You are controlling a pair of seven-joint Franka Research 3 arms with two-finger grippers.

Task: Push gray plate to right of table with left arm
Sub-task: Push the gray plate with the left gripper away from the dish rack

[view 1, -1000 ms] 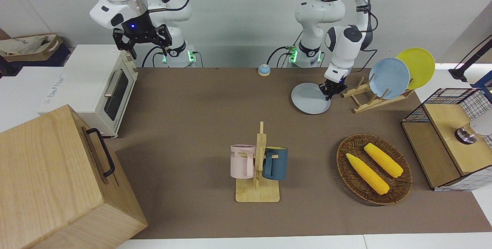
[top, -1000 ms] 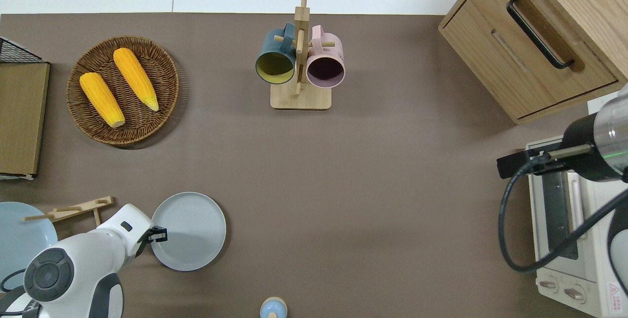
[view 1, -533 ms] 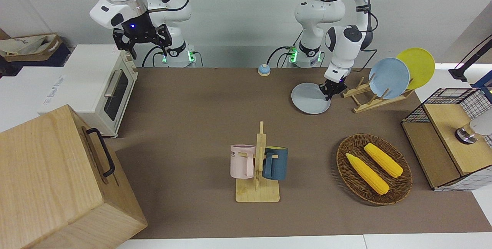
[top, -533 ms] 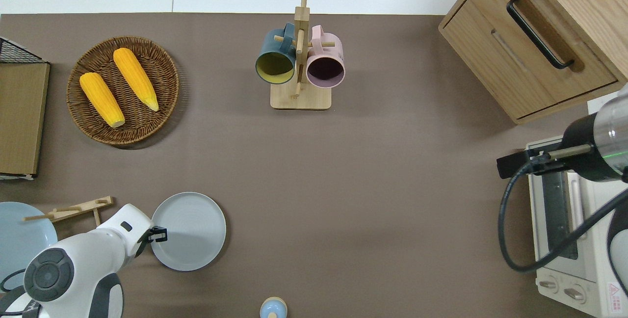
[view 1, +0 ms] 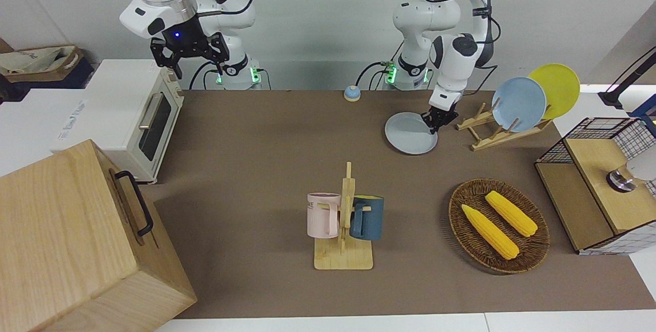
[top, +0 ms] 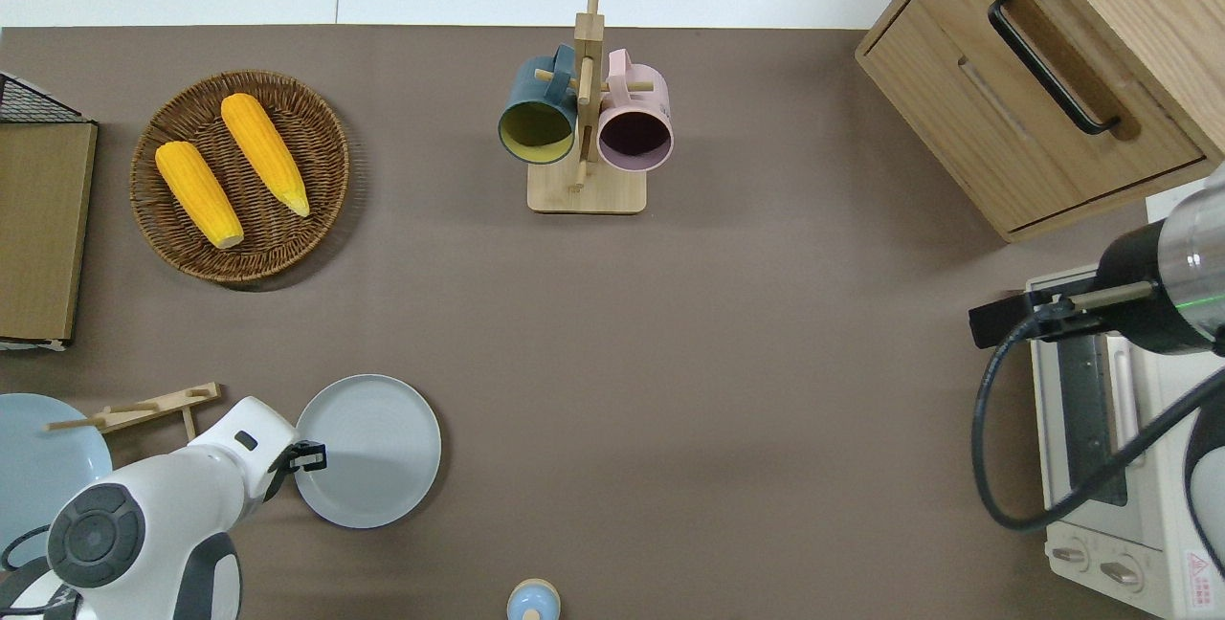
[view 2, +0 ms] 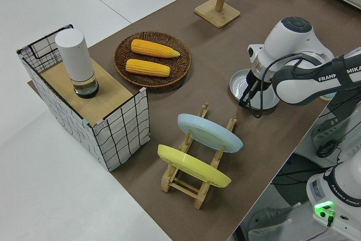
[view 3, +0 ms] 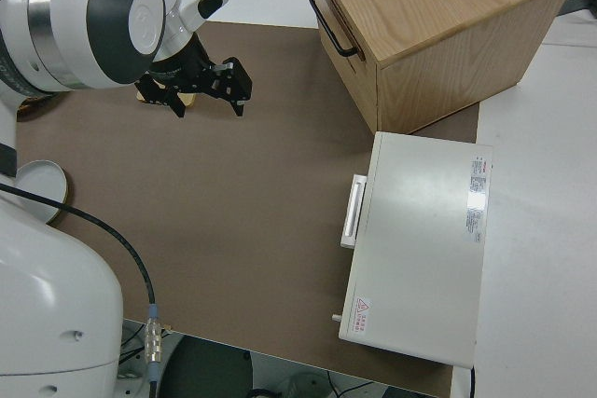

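The gray plate (view 1: pixel 410 133) lies flat on the brown table (view 1: pixel 256 158) near the robots, toward the left arm's end; it also shows in the overhead view (top: pixel 373 453) and the left side view (view 2: pixel 241 83). My left gripper (view 1: pixel 433 121) is down at table height and touches the plate's rim on the side toward the left arm's end, as the overhead view (top: pixel 308 455) shows. My right gripper (view 1: pixel 200 71) is parked, open and empty.
A wooden rack (view 1: pixel 492 132) with a sky-blue plate (view 1: pixel 518 104) and a yellow plate stands beside the left gripper. A basket of corn (view 1: pixel 499 224), a mug rack (view 1: pixel 343 229), a small bell (view 1: pixel 351 93), a toaster oven (view 1: pixel 138 117) and a wooden cabinet (view 1: pixel 77 240) stand on the table.
In the front view the left gripper and the gray plate have shifted slightly toward the right arm's end. The right arm has not moved.
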